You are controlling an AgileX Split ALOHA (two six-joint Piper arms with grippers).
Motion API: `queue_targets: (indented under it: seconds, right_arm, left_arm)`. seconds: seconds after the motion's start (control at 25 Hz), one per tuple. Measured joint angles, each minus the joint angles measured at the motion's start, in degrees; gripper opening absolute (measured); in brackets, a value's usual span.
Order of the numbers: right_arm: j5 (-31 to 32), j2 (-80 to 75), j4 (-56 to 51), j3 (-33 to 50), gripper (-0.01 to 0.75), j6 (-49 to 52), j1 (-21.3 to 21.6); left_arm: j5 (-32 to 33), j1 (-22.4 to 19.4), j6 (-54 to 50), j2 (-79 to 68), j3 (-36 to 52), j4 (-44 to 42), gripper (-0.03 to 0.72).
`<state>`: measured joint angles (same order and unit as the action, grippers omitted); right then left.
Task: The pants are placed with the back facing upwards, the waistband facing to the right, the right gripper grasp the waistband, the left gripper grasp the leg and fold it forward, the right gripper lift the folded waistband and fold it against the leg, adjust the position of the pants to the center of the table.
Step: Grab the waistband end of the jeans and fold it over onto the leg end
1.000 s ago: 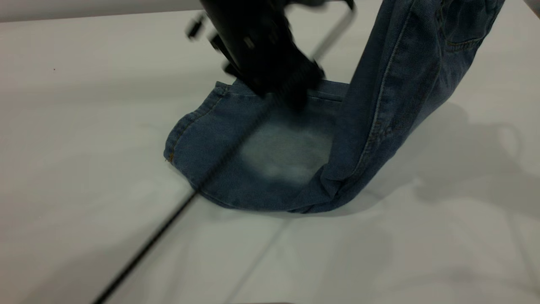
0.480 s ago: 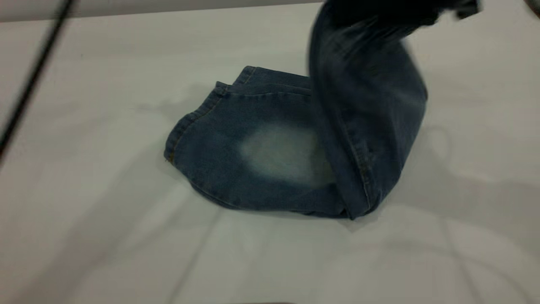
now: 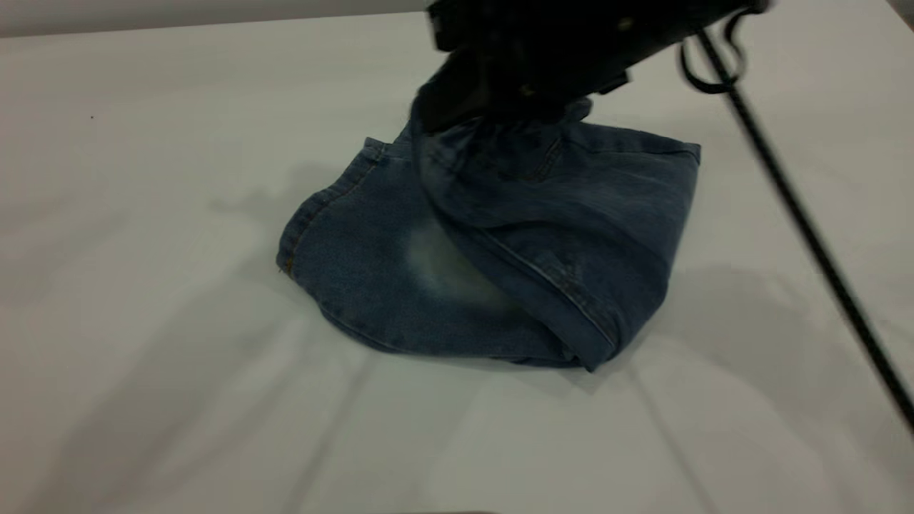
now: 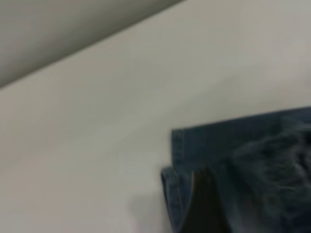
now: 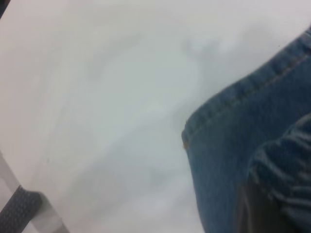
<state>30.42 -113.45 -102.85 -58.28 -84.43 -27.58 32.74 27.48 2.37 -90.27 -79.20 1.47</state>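
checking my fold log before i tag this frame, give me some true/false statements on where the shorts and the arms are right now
1. The denim shorts lie on the white table. True.
2. The waistband lies flat at the right side of the table. False: the right pincer holds it above the leg part, partly folded over.
3. A pale faded patch shows on the lower layer. True.
4. The left pincer is clamped on the leg hem. False: nothing holds the hem in the exterior view; a dark fingertip shows near the shorts in the left wrist view only.
5. A black cable crosses the right side of the exterior view. True.
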Motion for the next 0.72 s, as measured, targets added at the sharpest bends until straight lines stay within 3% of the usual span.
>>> queue_targets:
  seconds: [0.2,0.44,0.56,0.72]
  right_arm:
    - [-0.1,-5.4,-0.1,-5.4,0.2,0.0,-2.2]
    - [-3.1,-6.2,2.4,-8.8,0.521,2.0,-6.2]
    - [-5.7,-6.2,9.0,-10.2,0.57,12.1,-6.7]
    - [-5.0,-6.3,28.7,-14.5,0.57,37.1,-6.7]
  left_arm:
    - [1.4,0.0,0.0,0.0,0.0,0.3,0.483]
    - [2.4,0.0,0.1,0.0,0.0,0.3,0.483]
    - [2.6,0.0,0.1,0.0,0.0,0.3,0.483]
    - [2.7,0.0,1.2,0.0,0.0,0.3,0.483]
